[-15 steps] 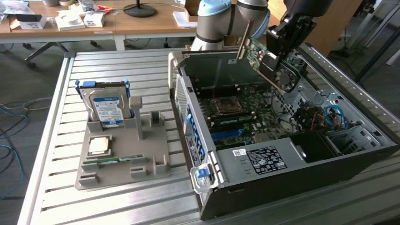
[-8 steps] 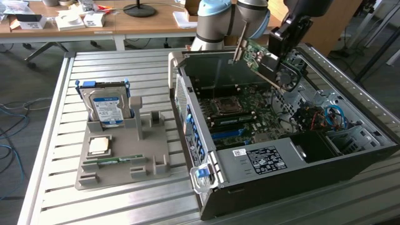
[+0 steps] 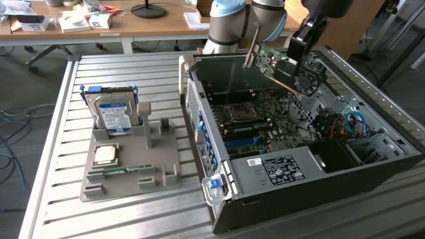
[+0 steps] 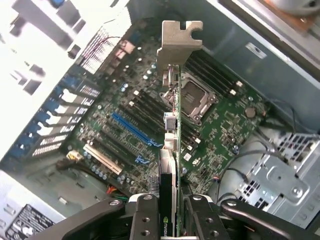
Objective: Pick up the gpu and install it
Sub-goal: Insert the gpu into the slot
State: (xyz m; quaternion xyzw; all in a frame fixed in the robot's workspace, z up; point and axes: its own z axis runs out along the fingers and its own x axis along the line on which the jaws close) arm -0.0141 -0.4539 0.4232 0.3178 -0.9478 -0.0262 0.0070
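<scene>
One arm [image 3: 234, 22] angled over open case [image 3: 265, 211]; tool [image 4: 170, 216] clamped on gpu [image 3: 273, 62], tilted above motherboard [image 4: 220, 135].

Green and black gpu [image 3: 281, 67], blue-labelled silver hard drive [image 3: 114, 116], grey tray [image 3: 151, 158]

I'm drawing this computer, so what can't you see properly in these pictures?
- Wrist view: the gpu is edge-on, hiding its faces and a strip of motherboard.
- Wrist view: the end effector gripping it is cut off by the picture's edge.
- Exterior view: the power supply label is too small to read.
</scene>
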